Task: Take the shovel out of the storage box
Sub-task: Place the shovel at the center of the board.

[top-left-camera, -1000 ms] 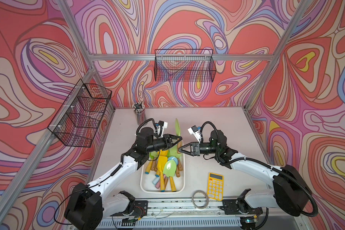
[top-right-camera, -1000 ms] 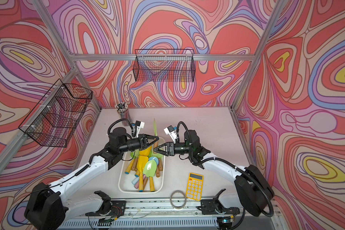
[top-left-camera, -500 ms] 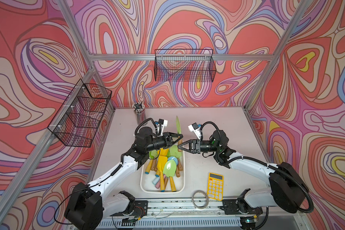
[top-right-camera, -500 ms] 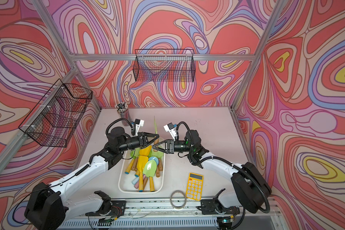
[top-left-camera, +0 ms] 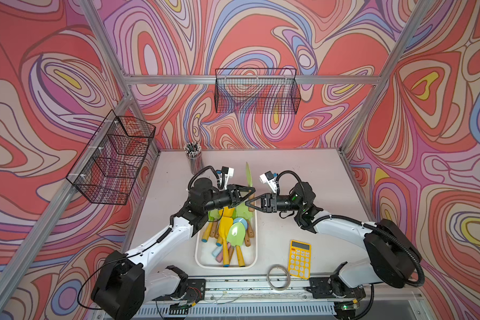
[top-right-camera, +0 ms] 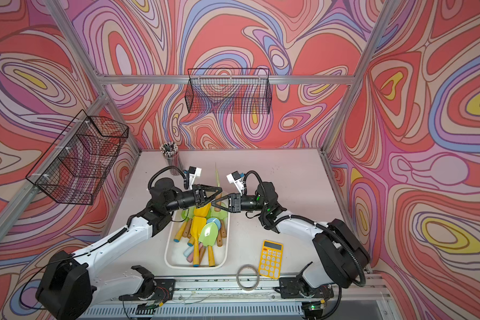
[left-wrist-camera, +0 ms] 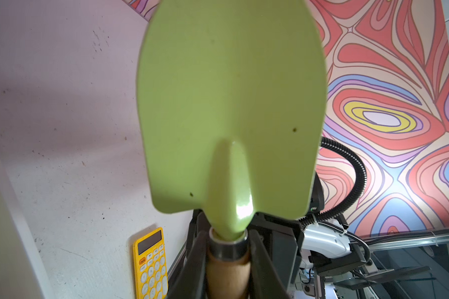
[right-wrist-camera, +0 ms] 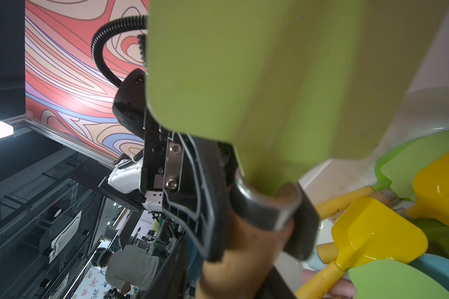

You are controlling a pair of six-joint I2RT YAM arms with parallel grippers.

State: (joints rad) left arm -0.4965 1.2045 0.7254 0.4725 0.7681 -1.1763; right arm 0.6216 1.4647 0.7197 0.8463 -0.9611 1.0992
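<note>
Shovel [top-left-camera: 248, 175] is up out of the box [top-left-camera: 225, 267] — your left gripper [top-left-camera: 252, 191] pinches its handle; whether the right gripper [top-left-camera: 248, 204] grips, you can't tell — set-down remains.

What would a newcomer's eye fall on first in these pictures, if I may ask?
The swirling red, pink and purple walls dominate everything. In the middle, the left gripper holds a green shovel upright above the far end of the storage box, with the right gripper meeting it head-on. The box holds more bright shovels.
</note>
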